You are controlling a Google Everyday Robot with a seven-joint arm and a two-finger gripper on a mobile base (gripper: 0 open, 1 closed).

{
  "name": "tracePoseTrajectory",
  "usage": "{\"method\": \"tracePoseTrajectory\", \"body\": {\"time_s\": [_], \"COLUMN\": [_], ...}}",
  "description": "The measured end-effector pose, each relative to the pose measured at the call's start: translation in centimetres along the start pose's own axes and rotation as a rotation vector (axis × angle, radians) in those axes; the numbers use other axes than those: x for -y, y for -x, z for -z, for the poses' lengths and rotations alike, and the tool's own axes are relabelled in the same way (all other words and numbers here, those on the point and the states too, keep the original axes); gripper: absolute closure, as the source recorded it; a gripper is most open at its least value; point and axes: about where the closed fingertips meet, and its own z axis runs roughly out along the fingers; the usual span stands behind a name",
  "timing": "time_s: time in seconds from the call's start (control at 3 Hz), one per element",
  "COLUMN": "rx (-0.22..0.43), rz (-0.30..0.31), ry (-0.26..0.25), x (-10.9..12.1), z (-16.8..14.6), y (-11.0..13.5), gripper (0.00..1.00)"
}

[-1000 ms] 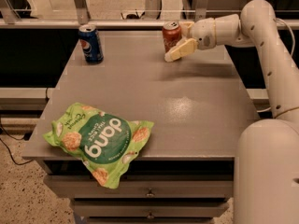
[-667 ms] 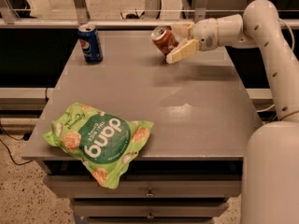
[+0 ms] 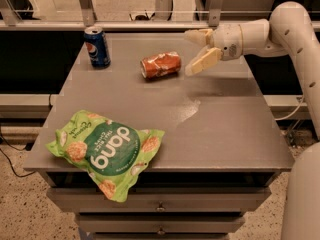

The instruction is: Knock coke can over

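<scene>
The coke can (image 3: 160,65), red-orange with white script, lies on its side on the grey table (image 3: 225,129), near the back middle, its silver end facing left. My gripper (image 3: 194,51) is just to the right of the can, a little apart from it and above the table. Its two cream fingers (image 3: 202,61) are spread open and hold nothing.
A blue Pepsi can (image 3: 97,46) stands upright at the back left. A green Dang snack bag (image 3: 105,149) lies at the front left, hanging over the table's front edge. My white arm (image 3: 295,39) comes in from the right. A rail runs behind the table.
The coke can stood upright by the gripper, tipped to the left, and now lies on its side, rolled left of the gripper. The gripper is no longer touching it.
</scene>
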Motion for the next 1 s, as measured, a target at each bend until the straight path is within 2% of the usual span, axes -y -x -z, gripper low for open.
{"method": "tracePoseTrajectory", "body": {"time_s": [0.33, 0.67, 1.0], "rx": [-0.007, -0.029, -0.092], "rz": [0.033, 0.111, 0.179], "ry": [-0.018, -0.060, -0.116], "x": [-0.7, -1.0, -1.3], "z": [1.9, 4.8, 7.9], "y": [0.4, 2.0, 3.5], "gripper": [0.00, 0.00, 0.00]}}
